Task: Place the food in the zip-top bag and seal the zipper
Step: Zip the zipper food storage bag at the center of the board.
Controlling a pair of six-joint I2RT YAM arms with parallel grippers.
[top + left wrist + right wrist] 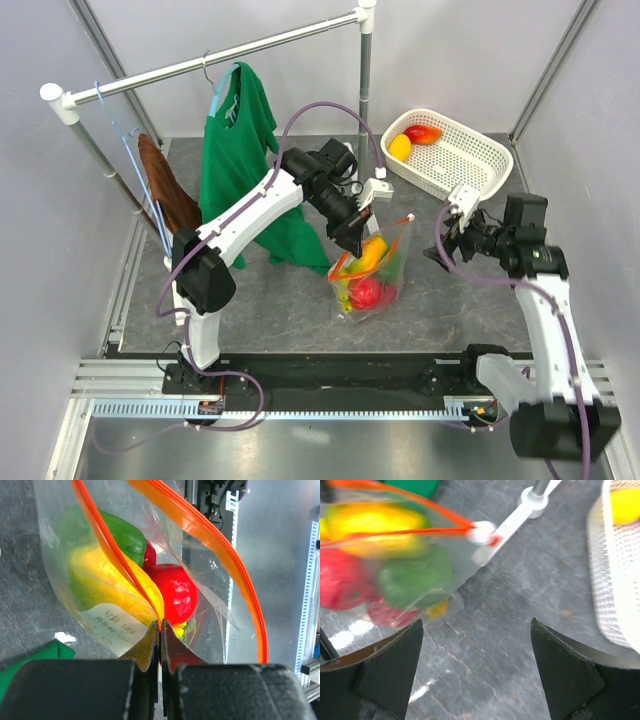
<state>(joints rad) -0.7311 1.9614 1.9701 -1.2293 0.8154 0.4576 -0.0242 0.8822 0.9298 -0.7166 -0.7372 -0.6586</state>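
Observation:
The clear zip-top bag stands mid-table with its mouth open. Inside it lie a green pepper, a yellow fruit and a red tomato. My left gripper is shut on one orange-red zipper strip at the bag's far rim, and holds it up. The other strip arcs free. My right gripper hangs open to the right of the bag, above bare table. The zipper's white end piece is ahead of it. A lemon and a mango lie in the basket.
The white mesh basket sits at the back right, and its wall shows in the right wrist view. A clothes rack pole stands behind the bag. A green shirt and a brown cloth hang on the left.

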